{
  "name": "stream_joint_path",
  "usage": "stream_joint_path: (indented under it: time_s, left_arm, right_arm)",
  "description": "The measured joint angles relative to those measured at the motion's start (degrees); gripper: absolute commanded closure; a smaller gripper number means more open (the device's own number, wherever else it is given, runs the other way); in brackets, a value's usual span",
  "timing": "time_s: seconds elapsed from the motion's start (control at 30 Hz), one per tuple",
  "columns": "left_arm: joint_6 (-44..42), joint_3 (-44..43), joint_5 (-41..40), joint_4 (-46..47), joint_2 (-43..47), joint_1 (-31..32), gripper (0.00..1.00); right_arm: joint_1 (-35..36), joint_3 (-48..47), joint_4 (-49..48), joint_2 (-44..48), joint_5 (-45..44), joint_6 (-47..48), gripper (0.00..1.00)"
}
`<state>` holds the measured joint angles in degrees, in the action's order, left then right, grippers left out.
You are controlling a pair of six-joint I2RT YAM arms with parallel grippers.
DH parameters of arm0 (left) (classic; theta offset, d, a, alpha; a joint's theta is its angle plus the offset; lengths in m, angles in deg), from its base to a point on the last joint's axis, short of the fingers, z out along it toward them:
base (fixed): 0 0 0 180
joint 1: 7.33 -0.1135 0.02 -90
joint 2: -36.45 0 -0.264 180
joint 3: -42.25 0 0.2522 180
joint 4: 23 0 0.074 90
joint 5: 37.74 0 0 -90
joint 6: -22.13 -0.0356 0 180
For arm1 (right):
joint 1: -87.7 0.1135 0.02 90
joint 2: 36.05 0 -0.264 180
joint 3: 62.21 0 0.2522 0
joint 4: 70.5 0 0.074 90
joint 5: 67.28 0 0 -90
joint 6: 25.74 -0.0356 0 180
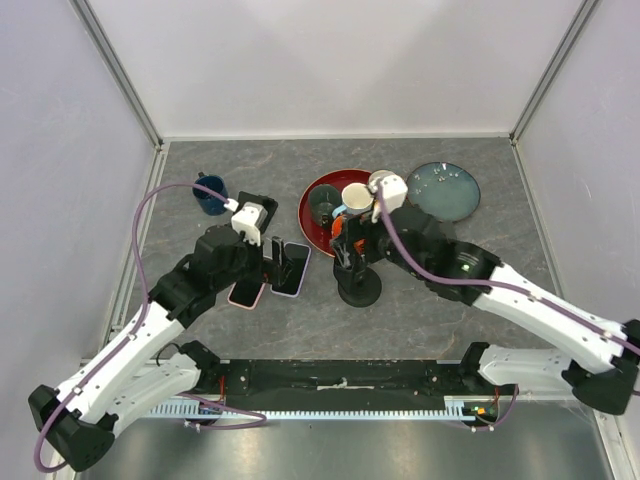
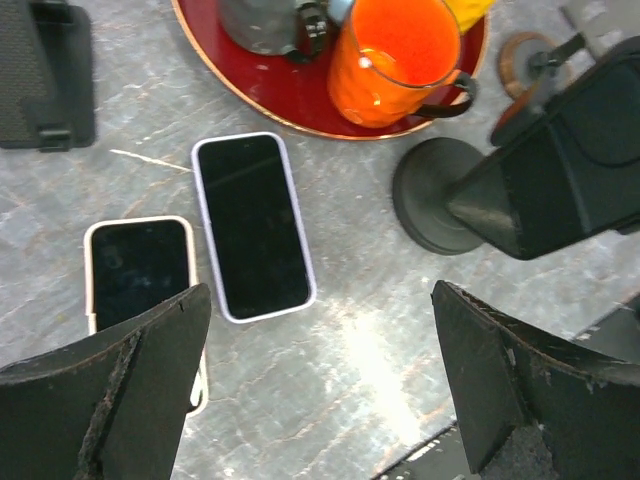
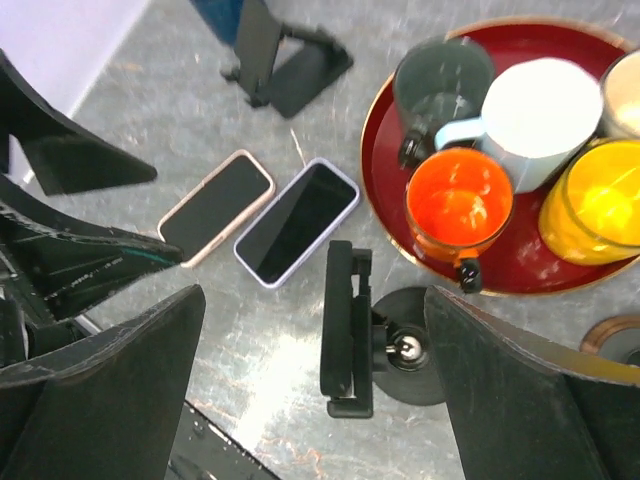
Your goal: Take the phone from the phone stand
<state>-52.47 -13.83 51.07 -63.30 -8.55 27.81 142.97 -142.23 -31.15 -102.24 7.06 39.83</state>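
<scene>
Two phones: both lie flat on the table, side by side, left of the phone stand and apart from it.
Lavender-cased phone: the one closer to the stand, screen up and dark.
Cream-cased phone: just beside the lavender one, on its left and a little nearer; my finger hides its near end in the left wrist view.
Phone stand: upright on a round black base, just near of the red tray.
My left gripper: fingers spread wide, nothing in them, hanging over the two phones.
My right gripper: also spread wide and holding nothing, above the phone stand.
Red tray: carries a grey mug, a white mug, an orange mug and a yellow mug.
Folding stand: black, far left of the phones.
Blue mug: far left.
Teal plate: far right, beside the tray.
</scene>
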Motion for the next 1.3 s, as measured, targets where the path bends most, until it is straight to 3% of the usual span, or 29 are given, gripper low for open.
stream_joint_path:
  time_s: [0.17, 0.33, 0.47, 0.67, 0.87, 1.03, 1.3]
  left_arm:
    - [4.57, -3.85, 1.79, -0.81, -1.7, 2.93, 0.02]
    - [9.4, -5.97, -0.46, 0.02, -4.24, 10.86, 0.02]
    - [12.02, -8.52, -6.36, 0.46, -8.2, 19.12, 0.02]
    - [13.77, -13.11, -16.94, 2.73, -14.82, 29.75, 0.01]
    - [14.84, -16.28, -29.62, 3.58, -19.71, 36.33, 0.02]
    - [15.02, -18.62, -37.57, 5.33, -24.57, 38.86, 0.02]
    - [14.73, -22.67, -40.92, 7.1, -31.98, 39.43, 0.07]
  right_arm:
    - [-3.1, 4.39, -3.5, 10.86, -2.34, 3.23, 0.02]
    - [-14.1, 19.43, -10.71, 23.56, 1.86, 4.72, 0.02]
    - [-18.62, 30.14, -15.47, 27.04, 8.09, 4.7, 0.02]
    - [-21.14, 40.72, -22.82, 28.26, 14.62, 4.22, 0.02]
    - [-22.91, 47.8, -33.0, 29.14, 19.8, 3.37, 0.02]
    - [-24.26, 51.76, -38.73, 28.94, 23.96, 2.75, 0.03]
    - [-25.55, 53.44, -44.83, 23.15, 30.47, 2.05, 0.11]
